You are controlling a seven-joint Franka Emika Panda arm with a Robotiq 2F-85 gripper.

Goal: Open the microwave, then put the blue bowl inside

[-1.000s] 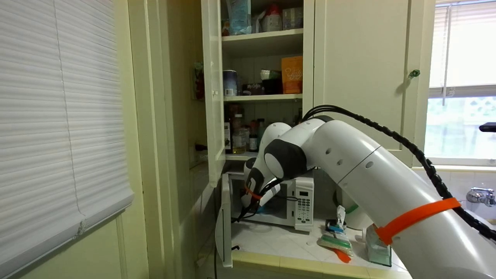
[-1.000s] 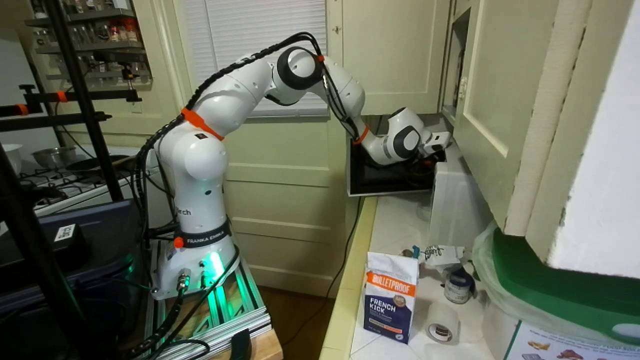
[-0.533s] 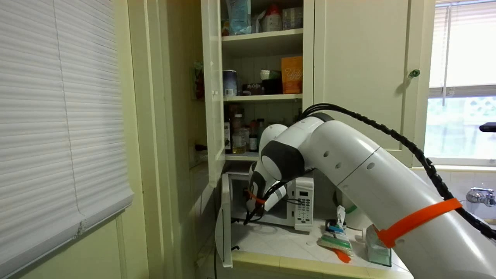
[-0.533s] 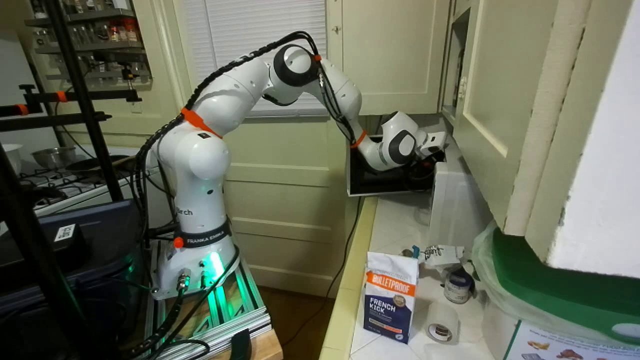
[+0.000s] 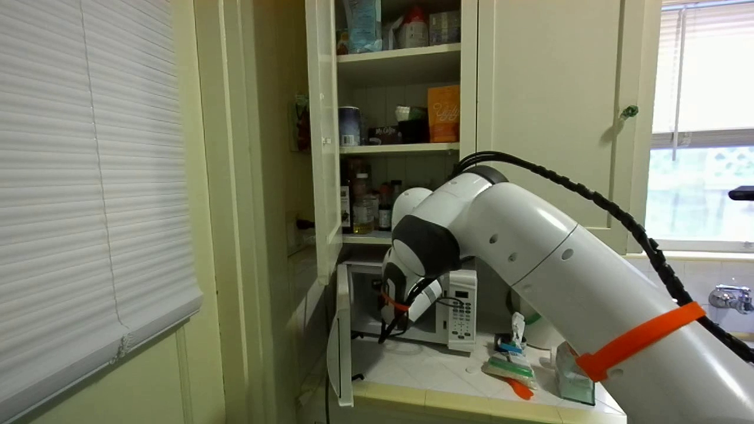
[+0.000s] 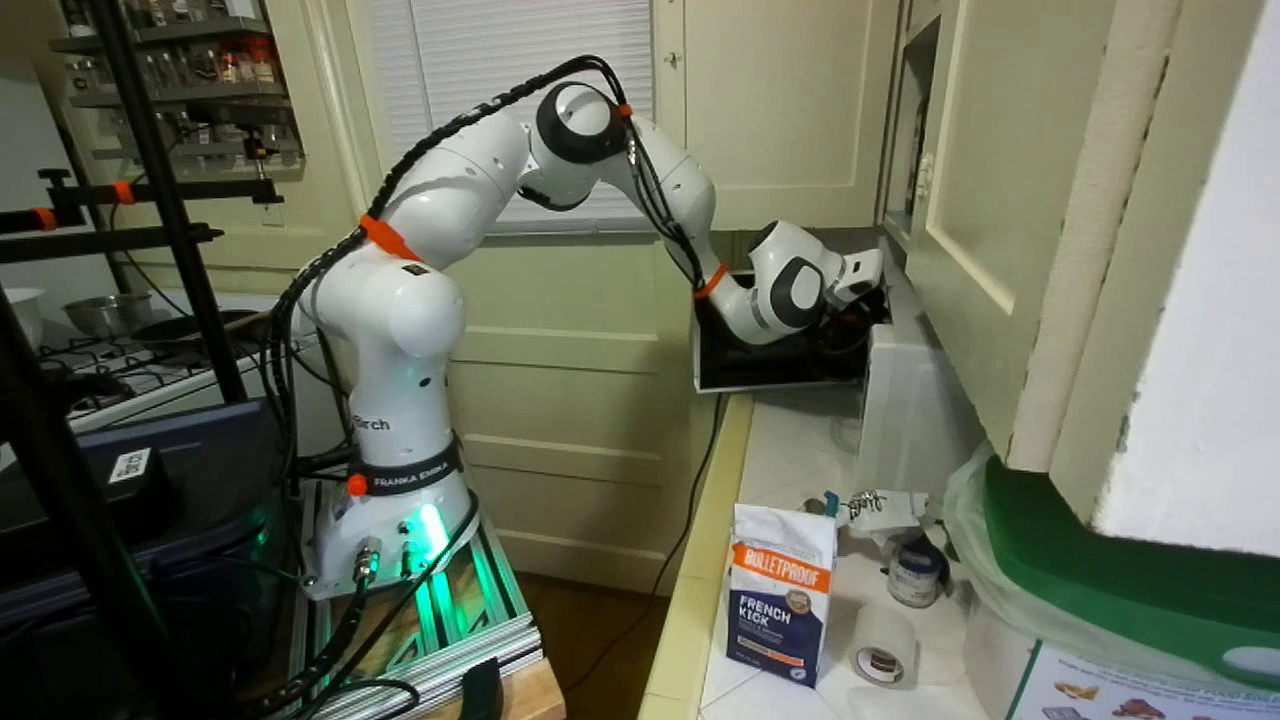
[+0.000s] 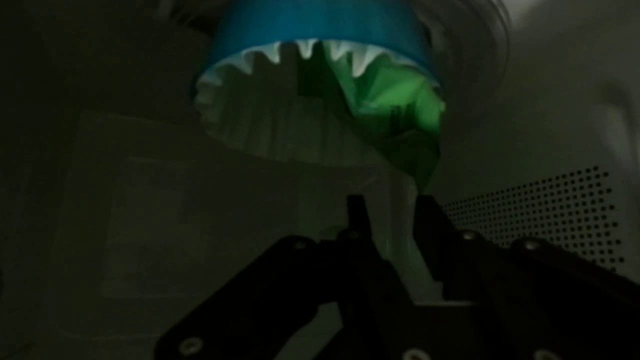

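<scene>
The white microwave point(image 5: 462, 312) stands on the counter with its door point(image 5: 343, 347) swung wide. My arm reaches into its mouth, so the fingertips are hard to see in both exterior views. In the dark wrist view the blue bowl point(image 7: 320, 22) is at the top, inside the microwave by the glass turntable point(image 7: 482, 55). Its mouth faces my fingers; a pale jagged edge lines the rim and a crumpled green wrapper point(image 7: 400, 100) pokes out. My gripper point(image 7: 390, 199) is apart from the bowl, partly open, with only background between its fingers.
A perforated wall panel point(image 7: 540, 215) lies close beside the fingers. An upper cabinet door point(image 5: 325, 153) hangs open above the microwave. On the counter are a coffee bag point(image 6: 780, 595), a small can point(image 6: 915, 572) and a green-lidded bin point(image 6: 1120, 560).
The hand has risen a little. A blue patch visible beneath it a second ago in an exterior view is now covered. The microwave door has not moved.
</scene>
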